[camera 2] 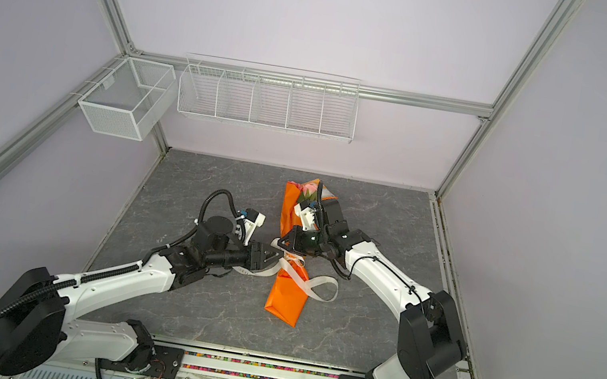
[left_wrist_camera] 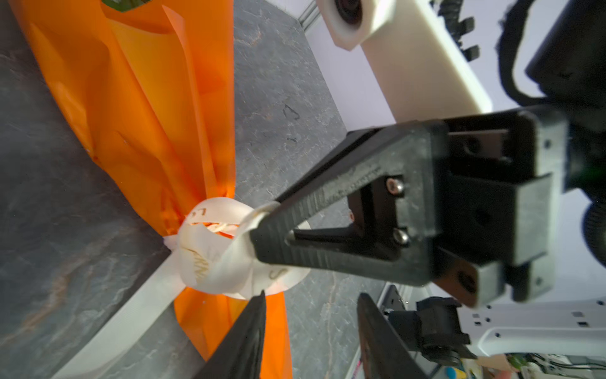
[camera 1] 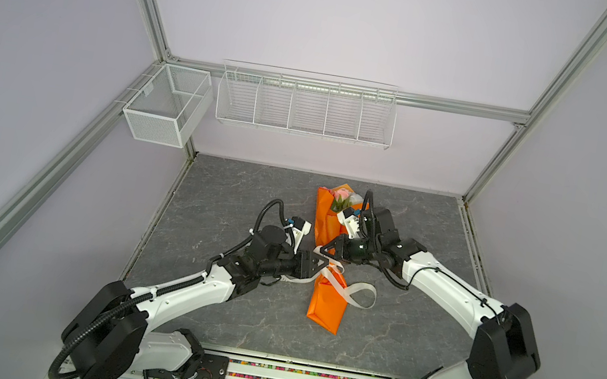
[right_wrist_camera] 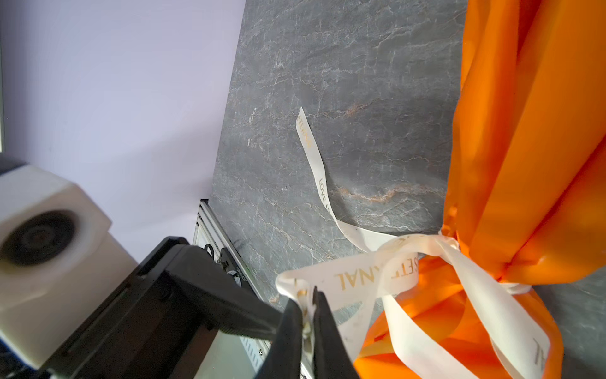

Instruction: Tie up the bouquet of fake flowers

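**Pincers.** The right pincer is clenched on a fold of the ribbon; the cream band sits pinched between its tips, over the bouquet's waist. The left pincer is released: its jaws stand apart and nothing shows between them. One of its fingers points at the knot and lies just beside it. The two pincers meet tip to tip at mid-surface, over the bouquet's waist.

**Ribbon.** The ribbon is wrapped round the orange paper and gathers it into a narrow waist. At the waist the band crosses itself into a loose, open knot; orange shows through the turns. One free tail lies flat on the surface. In a top view, a slack loop lies to the right of the paper.

**Bouquet.** The bouquet lies flat in the middle of the surface, with the fake flowers at the far end and the closed paper end near.

**Progress.**
- Done, by appearance: the wrap and the first crossing.
- Remaining, by judgement: draw the knot tight, form or finish the bow, then let go.
- Whether a second crossing exists cannot be told from these views.
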Robot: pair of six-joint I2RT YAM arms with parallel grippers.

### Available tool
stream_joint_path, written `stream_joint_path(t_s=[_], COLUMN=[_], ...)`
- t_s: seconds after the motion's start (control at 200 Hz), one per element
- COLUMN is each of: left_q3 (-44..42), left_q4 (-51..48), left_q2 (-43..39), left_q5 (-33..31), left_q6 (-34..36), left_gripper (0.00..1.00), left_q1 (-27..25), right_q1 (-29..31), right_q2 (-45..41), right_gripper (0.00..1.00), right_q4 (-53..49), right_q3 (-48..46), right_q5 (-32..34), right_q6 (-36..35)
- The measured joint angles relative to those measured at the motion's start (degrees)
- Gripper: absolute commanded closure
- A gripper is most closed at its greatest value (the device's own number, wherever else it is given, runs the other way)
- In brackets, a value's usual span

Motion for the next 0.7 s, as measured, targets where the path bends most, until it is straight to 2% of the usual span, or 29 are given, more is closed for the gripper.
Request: stream_joint_path(t_s=[0.35,0.465,0.56,0.7], left_q3=[3.6,3.9,3.9,3.4], left_q4=[0.2,0.5,1.0,3.1], left_q2=[5.9,7.7,8.1,8.1], left_q5=[-1.5,-1.9,-2.8,-3.8], left_q6=[4.4,4.7,3.9,1.2], left_gripper=[0.51,0.64,0.81,0.93], left_q1=[-0.2,-0.2,-0.2,-0.5], right_q1=[-0.1,-0.1,-0.1,-0.3], right_q2=[0.0,0.0,0.0,0.0], right_gripper=[0.87,0.85,0.85,0.81], right_q4=[0.5,0.4,0.3,0.4], right_q3=[0.9,0.9,0.9,0.9], right_q5=[0.0,-0.1,-0.2,0.3], right_q6=[1.4,1.4,1.3,0.7])
